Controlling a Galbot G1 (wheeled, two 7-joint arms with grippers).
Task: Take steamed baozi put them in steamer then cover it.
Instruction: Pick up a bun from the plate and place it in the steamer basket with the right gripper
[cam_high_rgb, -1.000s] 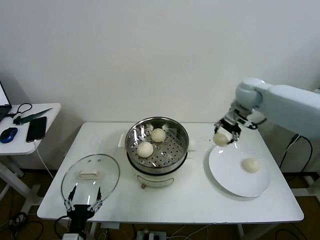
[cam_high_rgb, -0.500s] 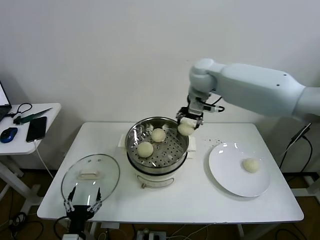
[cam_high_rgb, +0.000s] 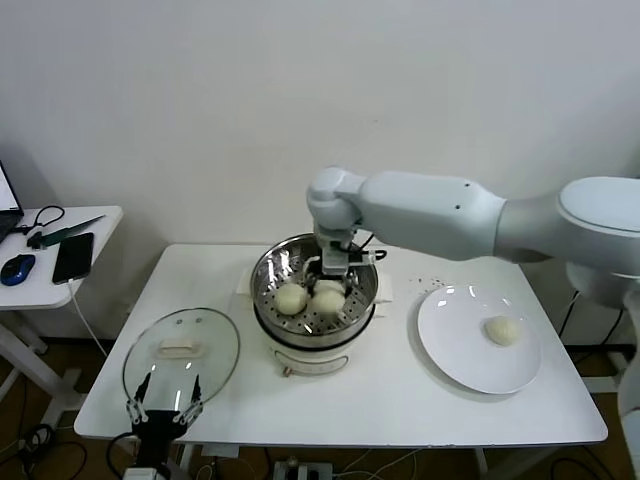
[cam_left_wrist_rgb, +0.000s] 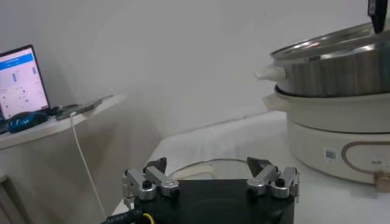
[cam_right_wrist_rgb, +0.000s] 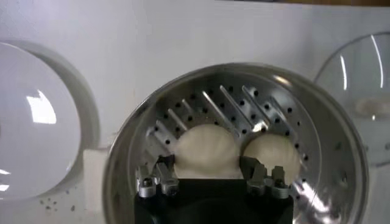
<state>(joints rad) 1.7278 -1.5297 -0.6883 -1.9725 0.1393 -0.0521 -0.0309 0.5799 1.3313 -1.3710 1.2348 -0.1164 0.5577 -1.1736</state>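
The steamer (cam_high_rgb: 262, 272) stands mid-table on its white base, with its perforated tray (cam_right_wrist_rgb: 244, 100) showing. My right gripper (cam_high_rgb: 335, 278) reaches down into it, shut on a cream baozi (cam_right_wrist_rgb: 206, 149) that sits low on the tray; its fingers (cam_right_wrist_rgb: 163, 169) touch both sides of the bun. A second baozi (cam_high_rgb: 291, 297) lies just beside it (cam_right_wrist_rgb: 272, 152). Another baozi (cam_high_rgb: 502, 330) rests on the white plate (cam_high_rgb: 465, 365). The glass cover (cam_high_rgb: 180, 350) lies flat at the table's front left. My left gripper (cam_high_rgb: 165, 412) waits open just in front of the cover (cam_left_wrist_rgb: 201, 165).
A side table (cam_high_rgb: 60, 285) at the far left holds a phone (cam_high_rgb: 72, 256) and a mouse (cam_high_rgb: 17, 269). Dark crumbs (cam_high_rgb: 432, 280) dot the table between steamer and plate. My right arm (cam_high_rgb: 440, 215) spans the air over the table's back right.
My right gripper carried a baozi from above the plate leftward over the steamer rim and down onto the tray. The left arm and the cover stayed still.
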